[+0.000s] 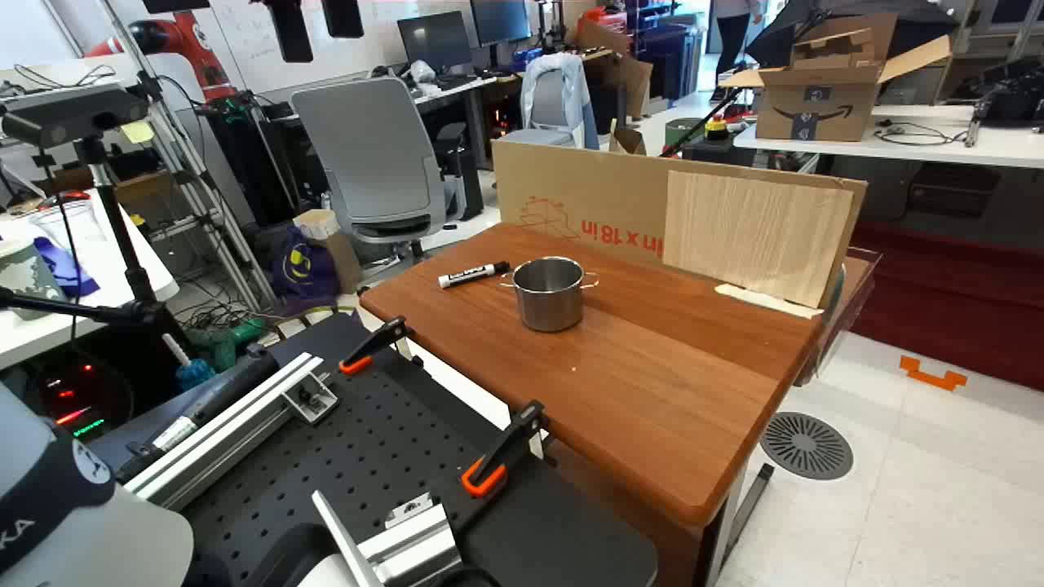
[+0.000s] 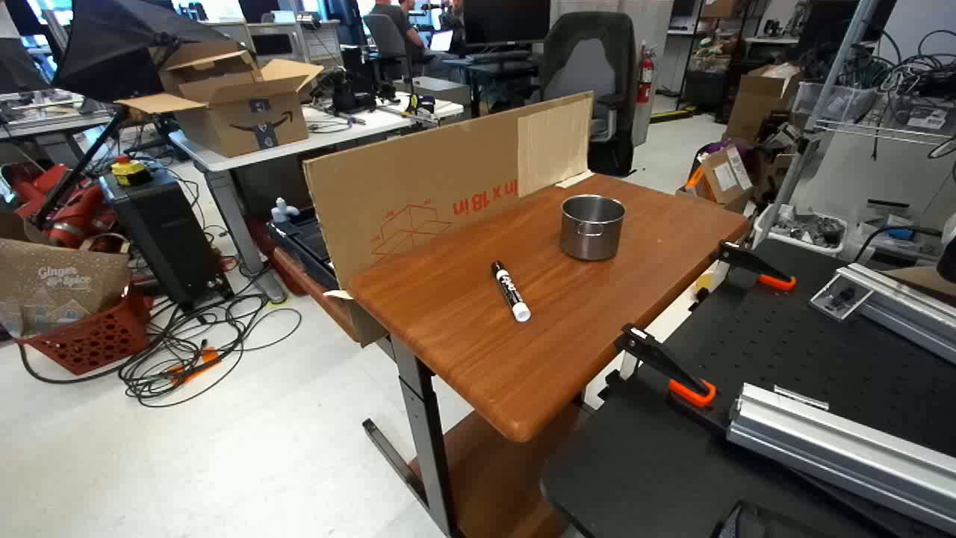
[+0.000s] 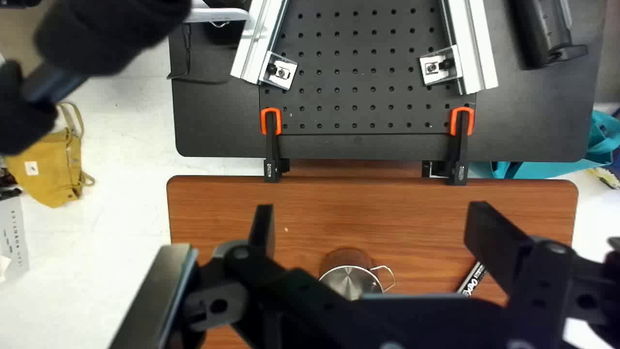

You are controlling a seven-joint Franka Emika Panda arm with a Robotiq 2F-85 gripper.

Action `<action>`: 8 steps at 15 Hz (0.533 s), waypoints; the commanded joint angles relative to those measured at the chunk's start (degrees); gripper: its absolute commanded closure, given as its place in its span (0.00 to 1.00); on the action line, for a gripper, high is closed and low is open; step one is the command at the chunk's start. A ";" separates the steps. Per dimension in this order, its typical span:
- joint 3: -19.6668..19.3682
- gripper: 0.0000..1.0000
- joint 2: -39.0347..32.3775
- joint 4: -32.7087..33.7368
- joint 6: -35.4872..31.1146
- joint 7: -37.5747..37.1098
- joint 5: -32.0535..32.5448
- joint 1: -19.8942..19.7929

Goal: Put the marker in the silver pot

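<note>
The marker (image 1: 473, 275), black and white with a black cap, lies on the brown table, also seen in an exterior view (image 2: 511, 291). The silver pot (image 1: 550, 302) stands upright beside it, a short gap away; it also shows in an exterior view (image 2: 592, 232). My gripper (image 3: 370, 213) is open and empty, high above the table. In the wrist view the pot (image 3: 349, 281) is partly hidden by the gripper body, and the marker (image 3: 472, 280) is partly hidden behind the right finger. Two dark fingers of the gripper (image 1: 320, 41) hang at the top edge of an exterior view.
A cardboard panel (image 1: 587, 196) stands along the table's far edge. Two black and orange clamps (image 1: 506, 448) (image 1: 375, 342) sit at the near edge. A black perforated platform (image 2: 836, 329) with metal rails (image 2: 844, 441) adjoins the brown table (image 2: 463, 336).
</note>
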State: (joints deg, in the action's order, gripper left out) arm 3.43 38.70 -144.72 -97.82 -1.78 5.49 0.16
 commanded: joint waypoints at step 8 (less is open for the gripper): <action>-0.10 0.00 -3.34 0.23 -4.55 -3.02 -6.13 1.70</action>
State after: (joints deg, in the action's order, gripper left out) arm 3.38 38.27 -144.91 -99.07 -2.31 3.23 0.60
